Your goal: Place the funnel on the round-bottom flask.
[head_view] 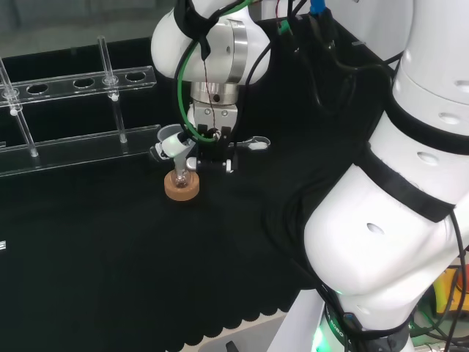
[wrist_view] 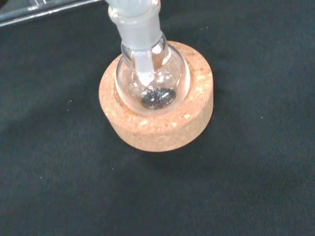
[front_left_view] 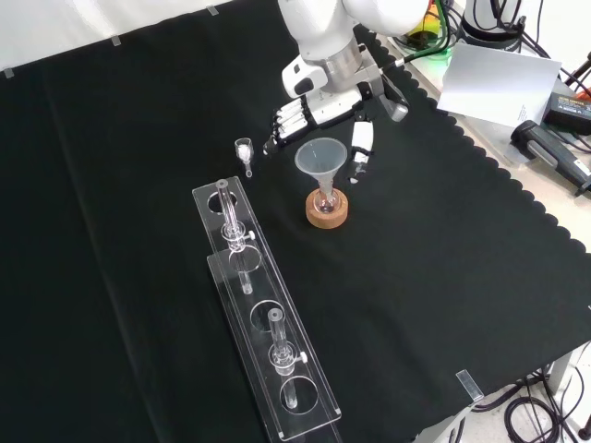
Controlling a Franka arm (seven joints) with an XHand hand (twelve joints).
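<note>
A small round-bottom flask (wrist_view: 152, 78) stands upright in a cork ring (wrist_view: 157, 125) on the black cloth. A clear funnel (front_left_view: 320, 159) sits in the flask's neck, and its stem (wrist_view: 143, 69) reaches down into the bulb, where a small dark piece lies at the bottom. The hand (front_left_view: 319, 111) hangs just behind and above the funnel. Its fingers (front_left_view: 282, 125) are on one side and its thumb (front_left_view: 361, 148) on the other, both straight and a little apart from the rim. In the head view the funnel (head_view: 171, 136) and the cork ring (head_view: 182, 187) stand below the hand (head_view: 212, 147).
A long clear test-tube rack (front_left_view: 263, 314) with upright tubes lies in front of the flask in the front view; in the head view the rack (head_view: 73, 110) is at the far left. A small clear cup of white powder (front_left_view: 244, 149) lies near the fingers. The scalloped cloth edge (front_left_view: 480, 166) runs at the right.
</note>
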